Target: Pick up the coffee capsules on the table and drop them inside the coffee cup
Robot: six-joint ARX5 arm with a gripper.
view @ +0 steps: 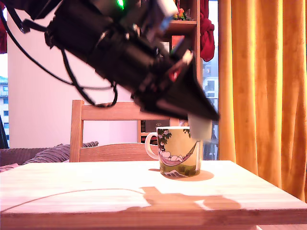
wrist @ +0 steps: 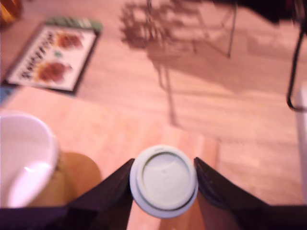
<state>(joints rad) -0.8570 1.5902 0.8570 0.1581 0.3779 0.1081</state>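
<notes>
My gripper (view: 201, 125) is in the air, shut on a sage green coffee capsule (view: 200, 128), which hangs at the level of the coffee cup's rim, just off its side on the exterior view's right. In the wrist view the capsule's pale round top (wrist: 164, 180) sits clamped between the two dark fingers (wrist: 218, 189). The coffee cup (view: 177, 151) is a yellow-green mug with a hammock print and white handle, upright on the pale wooden table (view: 96, 189). Its white inside (wrist: 21, 160) shows beside the gripper in the wrist view. No other capsule shows.
A wooden chair (view: 112, 132) stands behind the table. Orange curtains (view: 261, 81) hang at the exterior view's right. The table's far edge (wrist: 120, 112) and the wooden floor with a printed book (wrist: 50, 60) show below in the wrist view.
</notes>
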